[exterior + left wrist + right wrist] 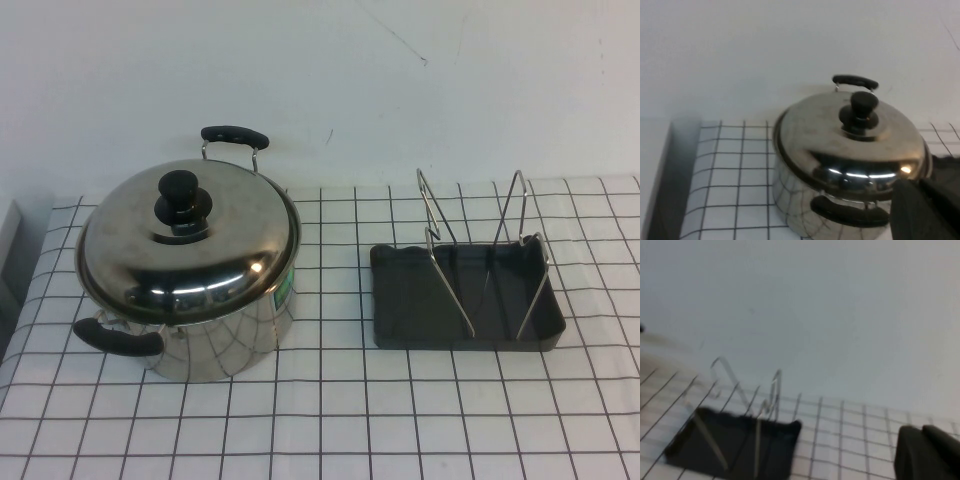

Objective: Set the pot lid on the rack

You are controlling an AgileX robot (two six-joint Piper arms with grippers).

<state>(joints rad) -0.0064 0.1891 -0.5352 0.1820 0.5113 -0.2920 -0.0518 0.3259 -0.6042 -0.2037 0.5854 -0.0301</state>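
The shiny steel pot lid with a black knob sits on the steel pot at the table's left. The rack, silver wire loops on a dark grey tray, stands empty to the right of the pot. Neither gripper shows in the high view. In the left wrist view the lid lies just ahead of my left gripper, which is shut and empty. In the right wrist view the rack lies ahead of my right gripper, shut and empty above the cloth.
The table carries a white cloth with a black grid. The pot has two black side handles, one at the back and one at the front left. A plain white wall stands behind the table.
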